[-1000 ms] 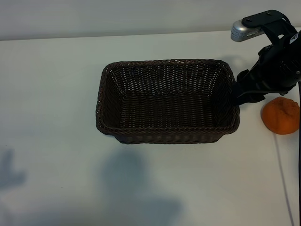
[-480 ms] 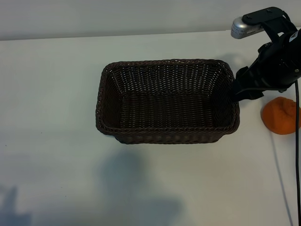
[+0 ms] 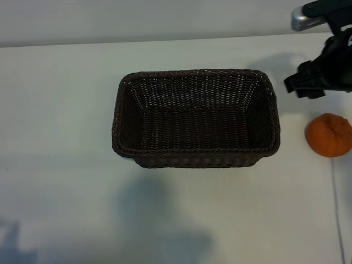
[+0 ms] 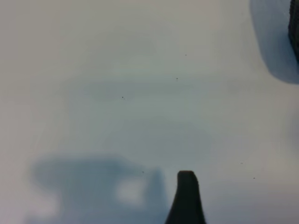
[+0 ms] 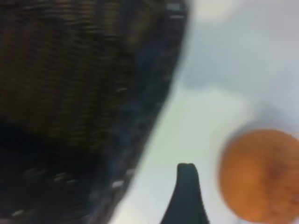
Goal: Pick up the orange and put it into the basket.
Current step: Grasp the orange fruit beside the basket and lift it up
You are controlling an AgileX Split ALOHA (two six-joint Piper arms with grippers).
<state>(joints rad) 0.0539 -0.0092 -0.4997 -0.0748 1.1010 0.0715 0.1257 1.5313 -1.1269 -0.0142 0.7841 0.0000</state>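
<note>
A plain white surface [image 3: 66, 110] fills nearly the whole scene, matte and evenly lit from above (soft grey shadows fall across its near part). Along the far edge runs a pale grey wall [image 3: 137, 19].

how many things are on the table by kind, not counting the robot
fruit: 1, the orange, on the table right of the basket
containers: 1, the basket, nothing in it
total: 2
</note>
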